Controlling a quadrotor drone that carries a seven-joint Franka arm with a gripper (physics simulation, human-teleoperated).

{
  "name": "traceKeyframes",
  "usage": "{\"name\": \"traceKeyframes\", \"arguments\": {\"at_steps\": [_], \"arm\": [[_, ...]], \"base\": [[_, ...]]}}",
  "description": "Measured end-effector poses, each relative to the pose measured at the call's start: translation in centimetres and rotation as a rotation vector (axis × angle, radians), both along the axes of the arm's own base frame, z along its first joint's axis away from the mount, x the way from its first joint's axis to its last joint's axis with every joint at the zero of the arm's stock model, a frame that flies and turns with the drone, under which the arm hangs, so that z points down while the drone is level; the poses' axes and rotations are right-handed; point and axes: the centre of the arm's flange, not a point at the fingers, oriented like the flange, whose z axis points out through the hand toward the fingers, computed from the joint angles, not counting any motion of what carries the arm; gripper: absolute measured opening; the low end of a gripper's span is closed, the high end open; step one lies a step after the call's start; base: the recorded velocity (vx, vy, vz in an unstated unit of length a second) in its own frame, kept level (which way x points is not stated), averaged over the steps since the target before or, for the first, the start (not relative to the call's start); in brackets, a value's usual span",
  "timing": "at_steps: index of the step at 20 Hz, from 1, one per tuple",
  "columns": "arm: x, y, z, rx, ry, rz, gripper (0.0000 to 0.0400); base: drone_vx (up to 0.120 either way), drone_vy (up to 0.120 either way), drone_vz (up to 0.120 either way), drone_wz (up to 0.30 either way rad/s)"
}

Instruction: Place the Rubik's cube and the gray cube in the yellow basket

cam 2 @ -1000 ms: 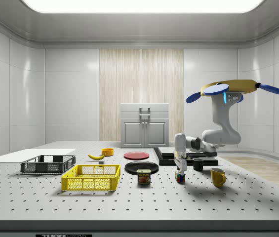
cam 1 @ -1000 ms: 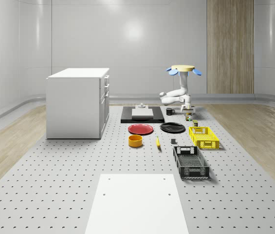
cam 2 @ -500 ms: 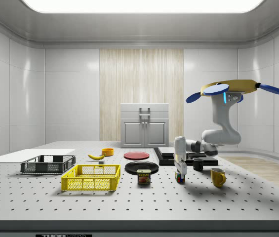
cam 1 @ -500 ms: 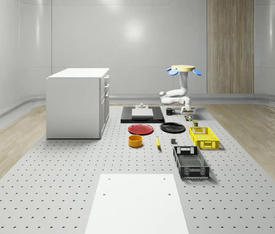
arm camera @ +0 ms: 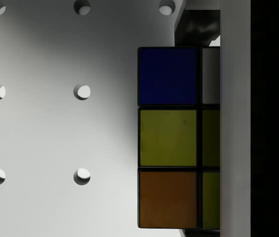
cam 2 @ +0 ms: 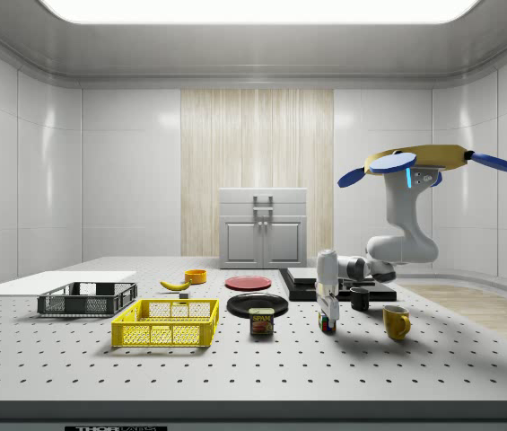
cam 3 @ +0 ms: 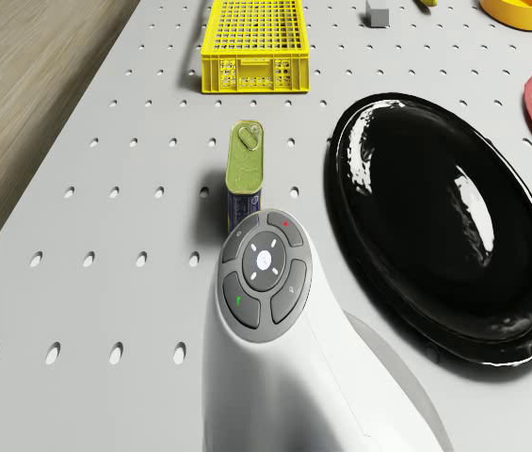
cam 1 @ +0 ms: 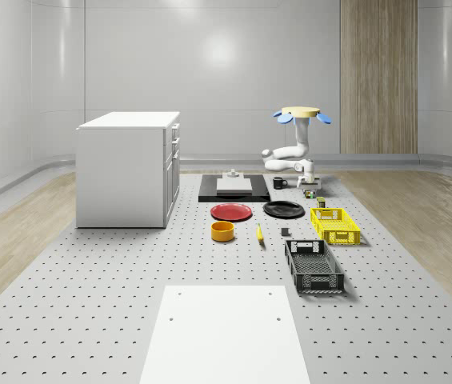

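Note:
The Rubik's cube (cam 2: 327,324) (cam 1: 310,193) stands on the table beside the green can (cam 2: 262,321), and its coloured top face (arm camera: 169,138) sits very close in the wrist view. My gripper (cam 2: 327,309) (cam 1: 310,186) points straight down and is right on top of the cube. The drone (cam 2: 425,161) (cam 1: 302,114) hovers high over the table's far right part. The yellow basket (cam 1: 335,226) (cam 2: 168,324) (cam 3: 252,42) has nothing in it. The gray cube (cam 1: 285,233) (cam 3: 376,12) rests on the table beside the basket.
A black plate (cam 3: 444,226), red plate (cam 1: 231,211), orange bowl (cam 1: 222,231), banana (cam 1: 259,233) and black basket (cam 1: 314,266) lie along the table. A yellow mug (cam 2: 396,321) and a black mug (cam 2: 359,299) stand near the gripper. A white cabinet (cam 1: 128,168) stands at the whole-scene view's left.
The arm has lowered the gripper straight down onto the Rubik's cube. The drone has held its place and the objects have not moved.

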Motion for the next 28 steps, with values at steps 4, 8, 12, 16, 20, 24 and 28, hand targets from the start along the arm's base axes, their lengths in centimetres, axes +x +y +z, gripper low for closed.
{"name": "traceKeyframes", "arguments": {"at_steps": [4, 8, 12, 16, 20, 24, 28], "arm": [[0.0, 0.2, 0.1, 0.000, 0.000, 0.000, 0.0400], [0.0, 0.2, 0.1, 0.000, 0.000, 0.000, 0.0360], [0.0, 0.3, 0.1, 0.000, 0.000, 0.000, 0.0338], [0.0, 0.3, 0.1, 0.000, 0.000, 0.000, 0.0330], [0.0, 0.3, 0.0, 0.000, 0.000, 0.000, 0.0327], [0.0, 0.3, -1.0, 0.000, 0.000, 0.000, 0.0326], [0.0, 0.3, -2.7, 0.000, 0.000, 0.000, 0.0325]], "base": [[0.000, 0.000, 0.000, 0.000], [0.000, 0.000, 0.000, 0.000], [0.000, 0.000, 0.000, 0.000], [0.000, 0.000, 0.000, 0.000], [0.000, 0.000, 0.000, 0.000], [0.000, 0.000, 0.000, 0.000], [0.000, 0.000, 0.020, 0.000]]}}
